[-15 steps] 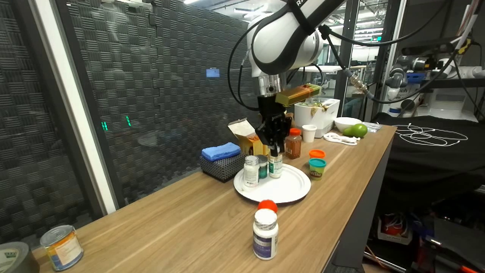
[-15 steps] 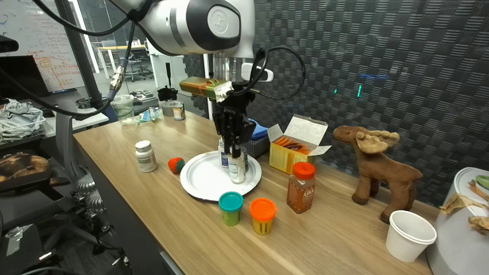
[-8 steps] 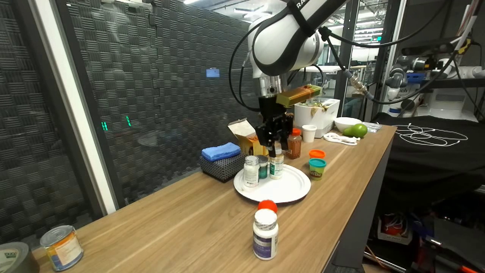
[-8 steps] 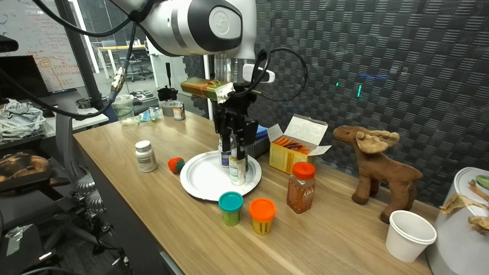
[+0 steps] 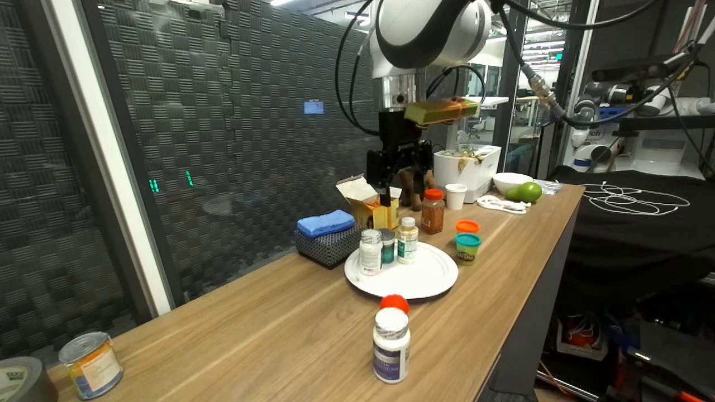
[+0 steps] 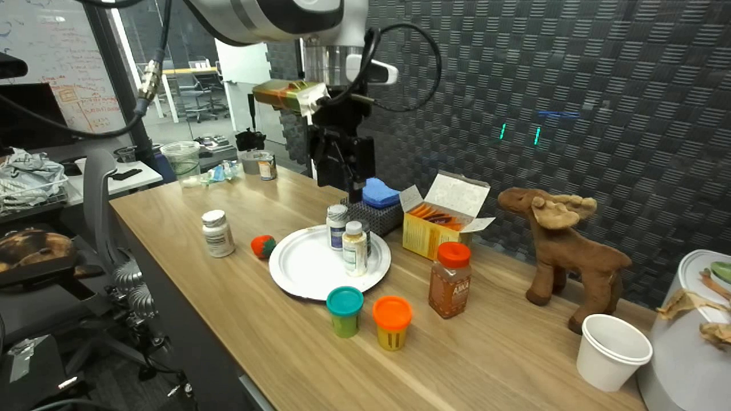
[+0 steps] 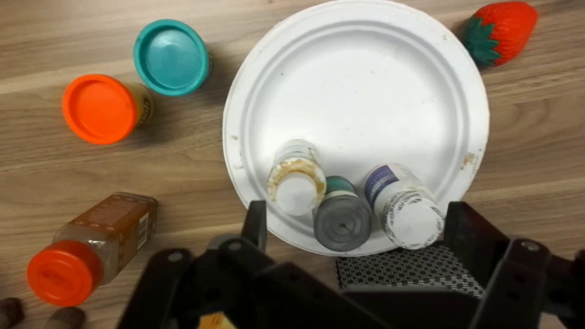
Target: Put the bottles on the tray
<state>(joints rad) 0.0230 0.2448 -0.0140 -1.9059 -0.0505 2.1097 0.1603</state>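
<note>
Duct tape roll (image 5: 22, 382), cut off by the view, and tin can (image 5: 92, 365): wall-side edge of the wooden tabletop (image 5: 251, 340). White-capped supplement bottle (image 5: 391, 354), purple label, upright: tabletop, toward its open long edge. Toy strawberry (image 6: 263, 246), red with green leaves: between that bottle and the round white plate (image 5: 419, 282). On the plate, three upright bottles, close together toward its wall-side rim: white pill bottle (image 7: 404, 208), purple label; dark green bottle (image 5: 387, 249), grey cap, middle; green-labelled bottle (image 5: 407, 247), white cap. Black gripper (image 7: 354, 221): raised over these, jaws spread, tips above the caps. Black mesh box (image 5: 327, 248), folded blue cloth (image 5: 325, 223) on top: wall-side edge, just beside the plate. Teal-lidded Play-Doh tub (image 5: 467, 251) and orange-lidded tub (image 6: 392, 328): just off the plate's far rim. Open yellow carton (image 6: 431, 237), orange packets (image 6: 424, 211) inside: wall-side edge. Red-capped jar (image 6: 450, 291), upright. Plush moose (image 6: 562, 251), standing: wall-side edge. Nested paper cups (image 6: 612, 354). White bowl (image 5: 513, 181): toward the tabletop's far end.
</note>
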